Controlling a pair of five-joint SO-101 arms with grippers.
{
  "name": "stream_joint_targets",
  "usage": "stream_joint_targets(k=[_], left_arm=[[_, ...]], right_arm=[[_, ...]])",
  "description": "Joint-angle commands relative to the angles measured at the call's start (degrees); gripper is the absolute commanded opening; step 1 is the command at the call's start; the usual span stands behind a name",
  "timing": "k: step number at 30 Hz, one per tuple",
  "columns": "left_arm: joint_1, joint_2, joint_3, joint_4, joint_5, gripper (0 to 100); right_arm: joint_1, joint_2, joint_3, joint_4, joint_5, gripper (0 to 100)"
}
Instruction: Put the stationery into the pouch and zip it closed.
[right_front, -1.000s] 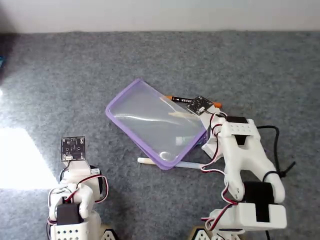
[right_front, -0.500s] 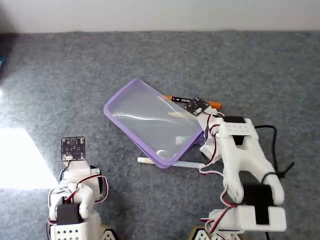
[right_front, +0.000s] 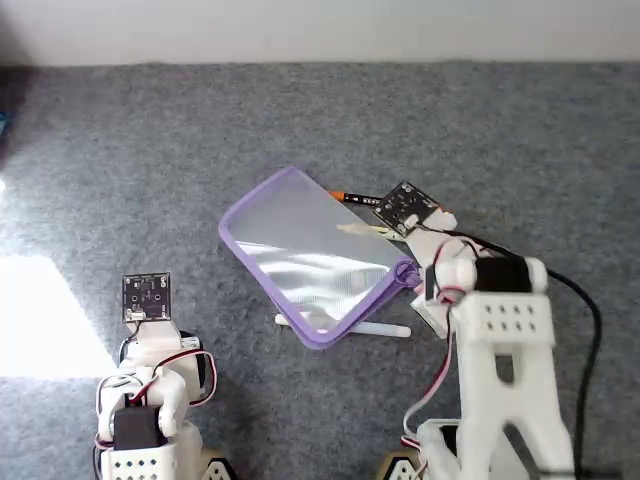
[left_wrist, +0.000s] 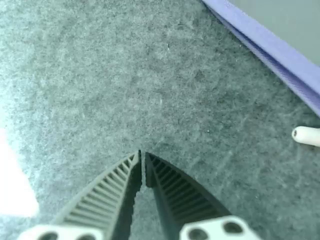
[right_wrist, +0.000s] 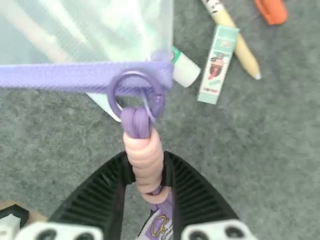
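Pouch (right_front: 300, 250) now raised (right gripper (right_wrist: 144, 162) clamps pull (right_wrist: 143, 147)).

1. I take this for a robotics lab bench rather than a home or a shop.
2. My two white plastic arms, the left arm (right_front: 150, 440) and the right arm (right_front: 505, 330), carry bare red and black wires (right_front: 186, 358) and a small square black circuit board (right_front: 146, 296).
3. They stand on a grey felt-like table cover (right_front: 130, 150) before a plain white wall (right_front: 320, 30).

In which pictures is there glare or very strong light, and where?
High view: a bright patch washes out the table at its left edge, and white reflections streak the clear pouch. Left wrist view: a white overexposed patch lies beside the left claw. Right wrist view: no hard glare.
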Motion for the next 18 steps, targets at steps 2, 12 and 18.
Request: stream_joint_targets(k=[2, 12, 18], left_arm=[[-0.18, -0.53, -1.19, -1.05, -0.26, 2], [3.43, -0.53, -1.19, -1.05, -0.26, 2], [7.12, -0.53, -1.19, -1.05, -0.26, 2]], right_arm=[[-0.31, -9.27, -2.29, 2.42, -0.44, 0.8], [-0.31, -24.66, -2.29, 3.91, 10.64, 0.8], [-0.22, -29.93, -2.29, 2.24, 18.11, 0.8]])
